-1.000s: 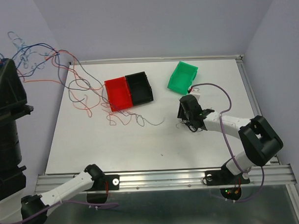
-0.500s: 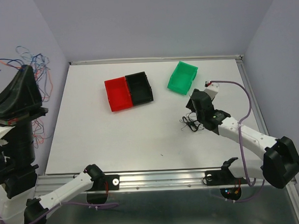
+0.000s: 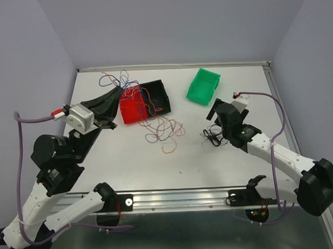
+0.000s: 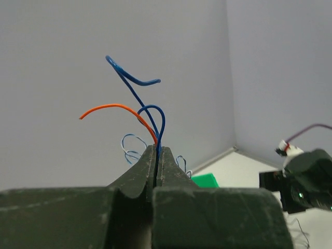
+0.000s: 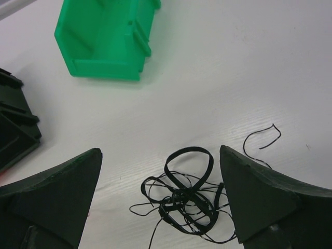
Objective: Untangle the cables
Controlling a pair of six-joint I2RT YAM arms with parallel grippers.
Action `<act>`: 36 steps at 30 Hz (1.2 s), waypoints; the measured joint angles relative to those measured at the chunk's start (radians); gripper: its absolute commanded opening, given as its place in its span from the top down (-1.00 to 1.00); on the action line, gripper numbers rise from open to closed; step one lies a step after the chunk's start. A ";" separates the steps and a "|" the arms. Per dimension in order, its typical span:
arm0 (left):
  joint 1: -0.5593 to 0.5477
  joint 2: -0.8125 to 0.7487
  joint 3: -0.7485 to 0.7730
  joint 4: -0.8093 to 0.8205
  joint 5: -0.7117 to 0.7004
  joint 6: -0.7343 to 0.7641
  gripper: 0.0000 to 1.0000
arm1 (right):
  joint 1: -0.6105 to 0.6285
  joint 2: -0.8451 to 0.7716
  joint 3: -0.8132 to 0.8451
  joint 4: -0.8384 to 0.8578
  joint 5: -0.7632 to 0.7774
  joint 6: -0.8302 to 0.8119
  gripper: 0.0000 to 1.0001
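My left gripper (image 3: 119, 93) hangs over the red bin (image 3: 131, 110), shut on thin blue and orange cables (image 4: 153, 122) that stick up from its tips (image 4: 156, 151). From there red and blue strands (image 3: 162, 128) trail across the red bin onto the table. A small black tangle of cables (image 3: 212, 138) lies on the table at the right. My right gripper (image 3: 216, 128) hovers just above it and is open. In the right wrist view the black tangle (image 5: 189, 199) sits between the wide-spread fingers (image 5: 160, 151), apart from both.
A black bin (image 3: 159, 96) adjoins the red bin, and its corner (image 5: 15, 129) shows in the right wrist view. A green bin (image 3: 203, 86) stands at the back right, just beyond the black tangle (image 5: 104, 36). A loose black strand (image 5: 262, 140) curls nearby.
My left arm swung in from beyond the table's left edge, carrying the red and blue cables over the red bin. The right gripper opened, leaving the black tangle on the table.
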 measured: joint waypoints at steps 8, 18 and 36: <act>0.000 -0.006 -0.187 -0.004 0.148 -0.001 1.00 | 0.000 -0.013 0.067 -0.255 -0.028 0.140 -1.00; 0.000 0.048 -0.271 -0.001 0.215 0.036 1.00 | 0.000 0.005 0.052 -0.426 -0.095 0.252 -1.00; 0.000 0.204 -0.327 -0.021 0.288 0.105 -0.33 | 0.000 0.026 0.042 -0.403 -0.150 0.162 0.99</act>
